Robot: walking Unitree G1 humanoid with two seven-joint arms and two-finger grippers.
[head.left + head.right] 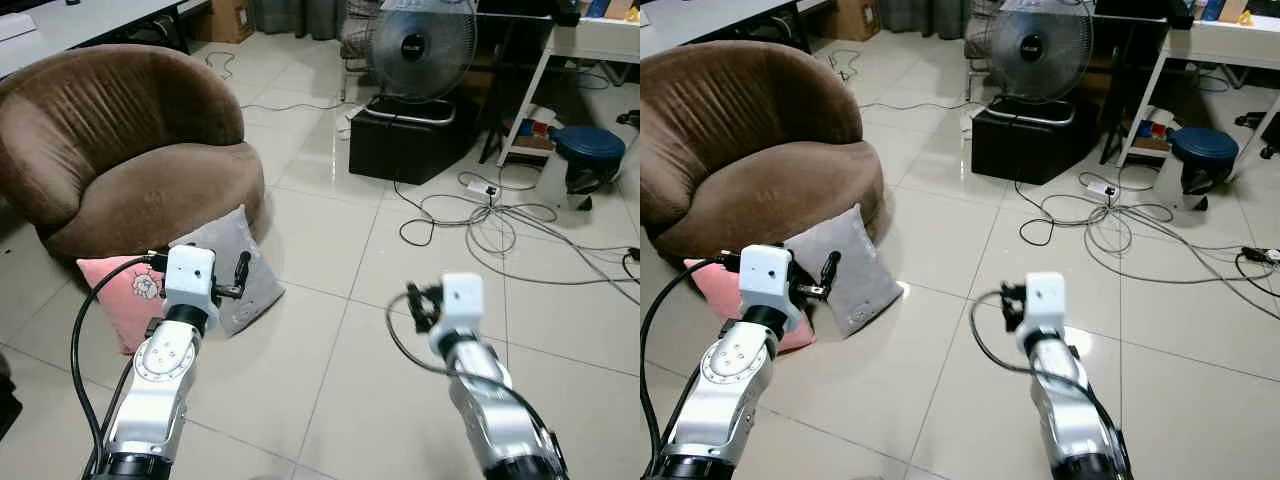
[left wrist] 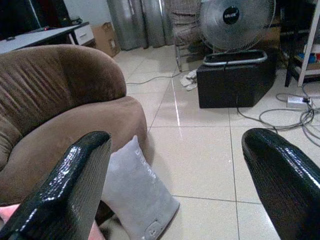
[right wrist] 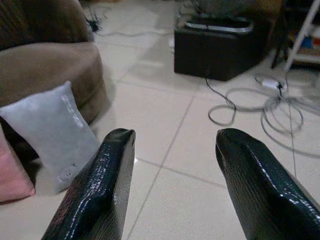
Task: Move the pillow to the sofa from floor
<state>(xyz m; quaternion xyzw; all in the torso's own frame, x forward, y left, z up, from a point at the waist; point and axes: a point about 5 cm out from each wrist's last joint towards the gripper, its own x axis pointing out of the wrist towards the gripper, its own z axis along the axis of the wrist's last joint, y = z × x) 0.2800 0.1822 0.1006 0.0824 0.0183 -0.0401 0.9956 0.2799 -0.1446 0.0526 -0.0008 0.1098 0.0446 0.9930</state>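
Your two silver arms sit nearest the camera, both raised over the tiled floor (image 1: 330, 400). Left gripper (image 2: 175, 185): fingers spread wide, holding nothing, aimed toward the sofa's base. Right gripper (image 3: 175, 185): fingers also apart, empty, over bare tile.

Ahead on your left:
- Brown sofa (image 1: 120, 150), round-backed, seat bare.
- Grey pillow (image 1: 235, 265), on the floor, leaning against the sofa's front, just beyond and slightly right of your left gripper, not touched by it.
- Pink pillow (image 1: 120, 295), on the floor beside the grey one, partly behind your left arm.

Farther back: fan (image 1: 420, 45) on a black box (image 1: 405, 145); loose cables (image 1: 500, 215) to the right.
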